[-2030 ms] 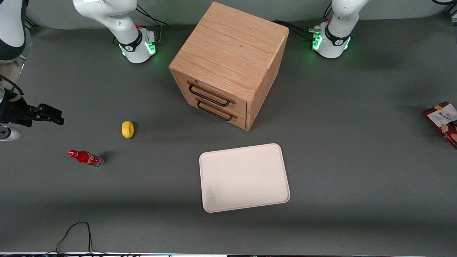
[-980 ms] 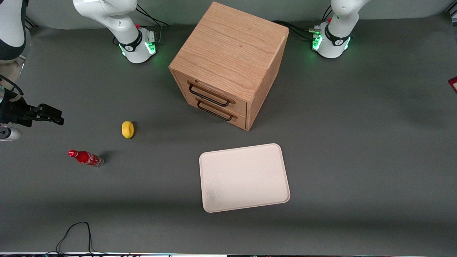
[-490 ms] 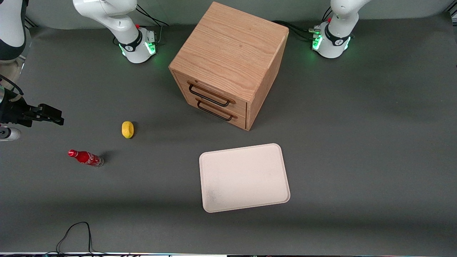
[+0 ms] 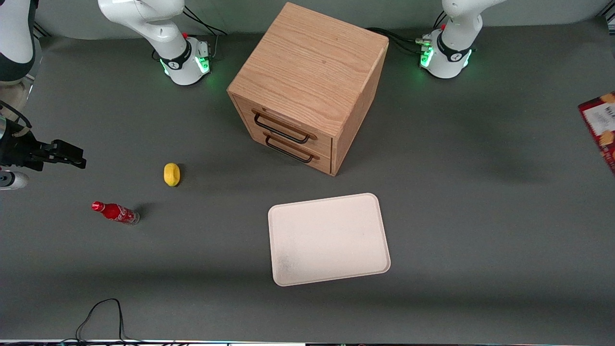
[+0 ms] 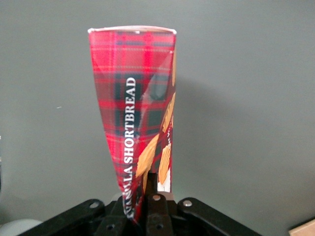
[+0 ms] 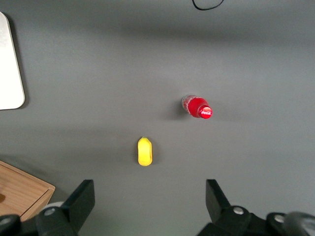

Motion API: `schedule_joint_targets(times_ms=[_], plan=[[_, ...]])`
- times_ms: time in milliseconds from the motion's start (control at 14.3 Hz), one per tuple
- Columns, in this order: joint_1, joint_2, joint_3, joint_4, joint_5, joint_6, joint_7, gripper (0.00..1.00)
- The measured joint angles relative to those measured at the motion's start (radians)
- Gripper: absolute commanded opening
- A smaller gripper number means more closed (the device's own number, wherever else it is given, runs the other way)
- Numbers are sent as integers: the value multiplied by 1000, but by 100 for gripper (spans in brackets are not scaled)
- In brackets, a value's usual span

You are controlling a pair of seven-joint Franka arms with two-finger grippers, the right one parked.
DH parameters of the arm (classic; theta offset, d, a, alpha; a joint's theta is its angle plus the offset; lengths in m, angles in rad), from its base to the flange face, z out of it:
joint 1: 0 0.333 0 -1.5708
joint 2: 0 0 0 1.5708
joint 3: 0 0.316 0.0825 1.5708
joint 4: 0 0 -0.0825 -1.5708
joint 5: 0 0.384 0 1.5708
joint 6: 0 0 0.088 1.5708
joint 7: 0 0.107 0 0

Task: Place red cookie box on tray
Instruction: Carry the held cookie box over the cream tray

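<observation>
Front cam looks down over whole table; both wrist cams face down; tray (image 4: 329, 239) shared w/ right wrist.

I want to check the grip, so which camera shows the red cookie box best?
The left wrist view: the red cookie box fills it, clamped in the gripper. The front view catches only part of it at the frame edge; the right wrist view shows none.

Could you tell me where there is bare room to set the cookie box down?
The tray is wholly bare. The mat between tray and cabinet is open too. The gripper holds the box at the working arm's end.
</observation>
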Motion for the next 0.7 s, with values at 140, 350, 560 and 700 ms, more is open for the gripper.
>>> schedule_joint_targets(times_ms=[140, 350, 560, 700], plan=[[-131, 23, -15, 8, -16, 4, -147, 0], [-305, 98, -41, 94, -92, 6, -349, 0], [-401, 238, -107, 258, -135, 19, -496, 0], [-446, 341, -163, 366, -137, 62, -559, 0]])
